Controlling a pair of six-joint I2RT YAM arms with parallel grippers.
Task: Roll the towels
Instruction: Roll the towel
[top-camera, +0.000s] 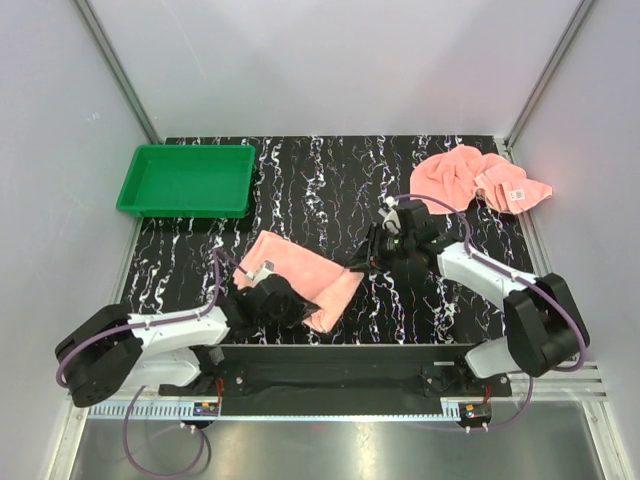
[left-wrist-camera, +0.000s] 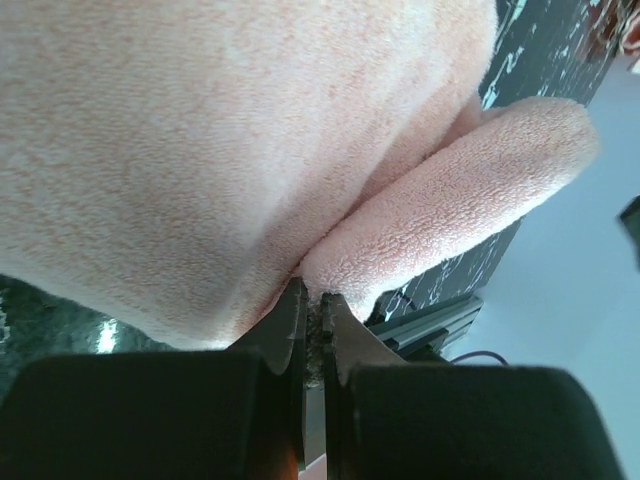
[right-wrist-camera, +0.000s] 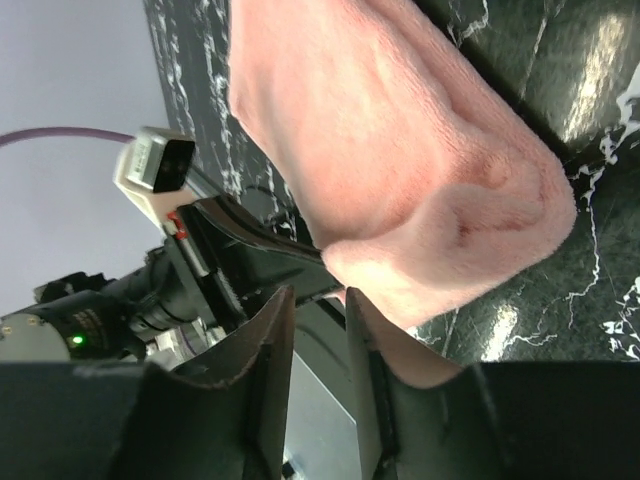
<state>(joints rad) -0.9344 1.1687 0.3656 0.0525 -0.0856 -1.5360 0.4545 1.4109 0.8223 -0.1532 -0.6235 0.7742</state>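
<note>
Top external view: a black table (top-camera: 330, 180) with white marbling sits between pale walls. A green tray (top-camera: 185, 178) rests at its far left corner. A salmon-pink folded towel (top-camera: 300, 272) lies near the front of the table, left of centre, angled from upper left to lower right. A second towel (top-camera: 478, 178), the same pink, sits crumpled at the far right corner, with a small white label (top-camera: 518, 195) showing on its right end. The two towels are well apart. The left arm (top-camera: 170, 335) reaches in to the folded towel's near-left side, and the right arm (top-camera: 480, 270) bends in towards its right corner.

Left wrist view: the left gripper (left-wrist-camera: 312, 305) is pinched tight on an edge of the folded towel, whose terry cloth fills most of the frame, with a thick fold curling off to the right.

Right wrist view: the right gripper (right-wrist-camera: 318, 330) has its two fingers a narrow gap apart, with no cloth visible between them. The folded towel's rounded corner lies on the table just beside one finger.
</note>
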